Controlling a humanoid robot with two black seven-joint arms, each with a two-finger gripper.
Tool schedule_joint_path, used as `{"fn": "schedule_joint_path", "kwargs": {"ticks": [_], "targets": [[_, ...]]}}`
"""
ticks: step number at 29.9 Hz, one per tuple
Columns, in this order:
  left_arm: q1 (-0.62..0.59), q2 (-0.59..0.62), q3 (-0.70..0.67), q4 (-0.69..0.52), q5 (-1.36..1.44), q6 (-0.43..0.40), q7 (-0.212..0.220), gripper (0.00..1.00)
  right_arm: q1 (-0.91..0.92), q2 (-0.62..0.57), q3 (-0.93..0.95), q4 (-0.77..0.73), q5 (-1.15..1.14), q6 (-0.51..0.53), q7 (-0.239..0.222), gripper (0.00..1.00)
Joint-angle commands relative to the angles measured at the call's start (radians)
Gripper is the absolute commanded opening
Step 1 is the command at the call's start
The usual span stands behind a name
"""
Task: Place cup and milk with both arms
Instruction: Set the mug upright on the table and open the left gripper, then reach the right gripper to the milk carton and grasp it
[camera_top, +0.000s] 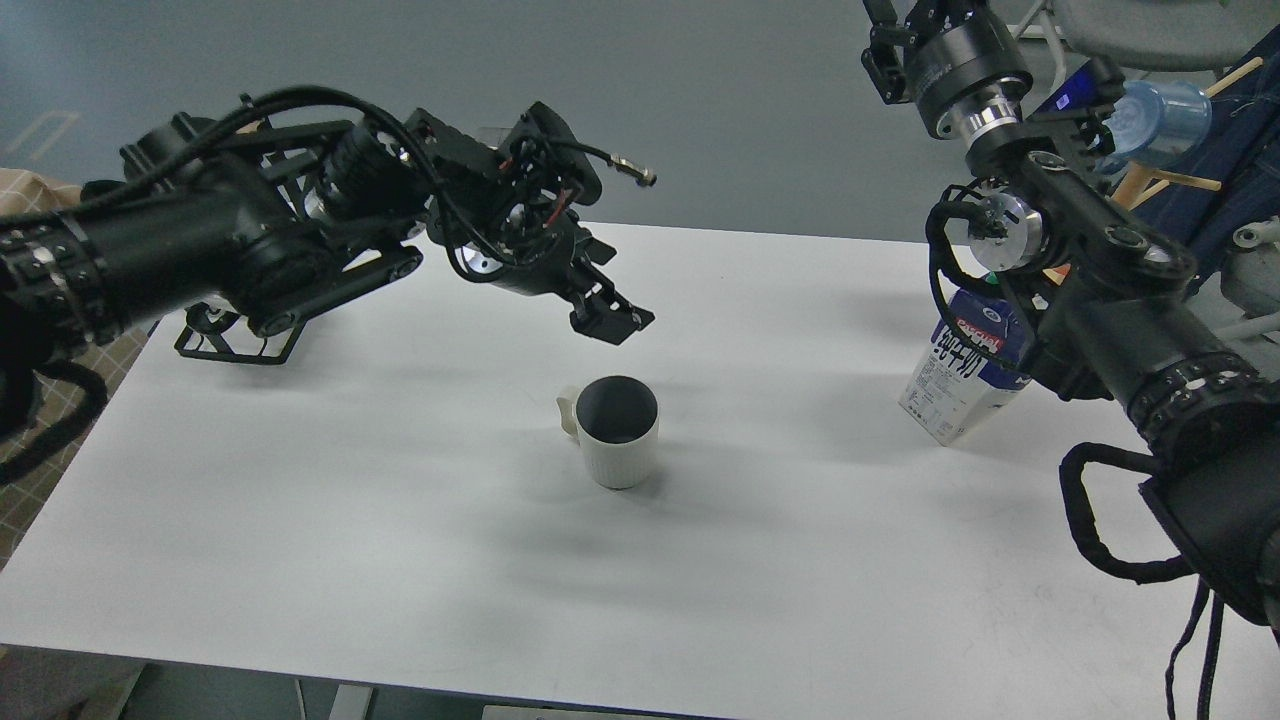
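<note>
The cup (619, 431) stands upright near the middle of the white surface (300, 520), handle toward the left edge, with the left tool (610, 318) hanging just above and behind it, touching nothing; whether its fingers are parted I cannot tell. The milk (962, 375) stands near the right edge, partly hidden behind the right arm, whose tool (890, 50) is raised near the far right corner, its state also unclear.

left gripper (606, 318): raised mid-scene, pointing down-right, fingers indistinct
right gripper (905, 45): high at far right, partly cropped
</note>
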Motion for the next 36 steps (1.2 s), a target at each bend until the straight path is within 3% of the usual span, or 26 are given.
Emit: {"fn": "schedule_joint_path", "kwargs": {"ticks": [1, 7, 15, 21, 29, 31, 36], "targets": [[-0.051, 0.057, -0.002, 0.0, -0.211, 0.0, 0.0, 0.91, 0.013, 0.0, -0.068, 0.008, -0.013, 0.0, 0.0, 1.0], [-0.051, 0.172, -0.007, 0.015, -0.635, 0.0, 0.0, 0.91, 0.088, -0.052, -0.367, 0.086, -0.013, -0.015, 0.0, 1.0], [0.041, 0.249, -0.008, 0.09, -1.195, 0.0, 0.0, 0.92, 0.159, -0.329, -0.601, 0.322, -0.112, -0.073, 0.0, 1.0], [0.104, 0.274, -0.019, 0.098, -1.338, 0.0, 0.0, 0.93, 0.142, -0.604, -0.653, 0.563, -0.476, -0.156, 0.0, 1.0], [0.207, 0.186, -0.229, 0.236, -1.447, 0.0, 0.0, 0.93, -0.051, -0.938, -0.67, 0.848, -0.835, -0.449, 0.0, 1.0], [0.23, 0.174, -0.258, 0.243, -1.448, 0.0, 0.0, 0.93, -0.135, -1.02, -0.67, 0.897, -0.91, -0.574, 0.0, 1.0], [0.239, 0.154, -0.258, 0.245, -1.448, 0.0, 0.0, 0.93, -0.293, -1.089, -0.67, 0.927, -0.954, -0.743, 0.0, 1.0]]}}
